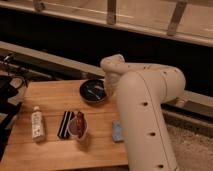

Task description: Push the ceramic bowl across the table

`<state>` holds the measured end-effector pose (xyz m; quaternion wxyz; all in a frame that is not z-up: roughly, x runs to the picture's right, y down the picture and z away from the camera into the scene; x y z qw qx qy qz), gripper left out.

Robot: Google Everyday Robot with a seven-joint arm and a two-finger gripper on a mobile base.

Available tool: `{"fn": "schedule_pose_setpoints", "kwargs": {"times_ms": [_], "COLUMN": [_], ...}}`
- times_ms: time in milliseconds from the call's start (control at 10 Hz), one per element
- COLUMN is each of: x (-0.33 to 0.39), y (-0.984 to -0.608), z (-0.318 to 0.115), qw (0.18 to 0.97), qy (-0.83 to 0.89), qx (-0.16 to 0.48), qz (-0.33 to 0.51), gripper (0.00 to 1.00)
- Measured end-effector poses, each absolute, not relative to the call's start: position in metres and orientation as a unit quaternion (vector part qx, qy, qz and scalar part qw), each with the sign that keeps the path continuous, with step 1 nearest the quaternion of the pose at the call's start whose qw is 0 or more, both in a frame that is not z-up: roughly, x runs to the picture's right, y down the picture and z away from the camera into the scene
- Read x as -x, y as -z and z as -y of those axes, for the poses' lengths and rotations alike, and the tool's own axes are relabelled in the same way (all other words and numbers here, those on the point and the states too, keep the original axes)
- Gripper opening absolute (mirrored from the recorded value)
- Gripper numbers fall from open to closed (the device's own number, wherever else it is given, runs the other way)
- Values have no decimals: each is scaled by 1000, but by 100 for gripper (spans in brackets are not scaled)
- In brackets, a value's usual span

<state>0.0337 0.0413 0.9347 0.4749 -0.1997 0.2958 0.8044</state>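
Observation:
The ceramic bowl [92, 91], round, shallow and glossy black, sits at the far edge of the wooden table [50, 95], near its middle. My white arm comes in from the right and bends down to the bowl's right rim. The gripper [107, 85] is at that rim, mostly hidden by the arm's own wrist, and appears to touch the bowl's right side.
A small white cup with reddish contents [78, 127] stands in front of the bowl, next to a dark striped packet [65, 124]. A pale bottle [36, 123] lies at the left. A small blue object [118, 131] lies by the arm. Dark equipment stands off the table's left edge.

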Motion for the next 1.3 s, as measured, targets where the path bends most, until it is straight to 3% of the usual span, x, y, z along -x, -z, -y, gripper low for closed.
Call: {"fn": "schedule_pose_setpoints", "kwargs": {"times_ms": [1300], "x": [8], "y": [-942], "z": [-35], "qw": [494], "qy": [-783], "qx": [206], "qz": [-316], "gripper": [5]}}
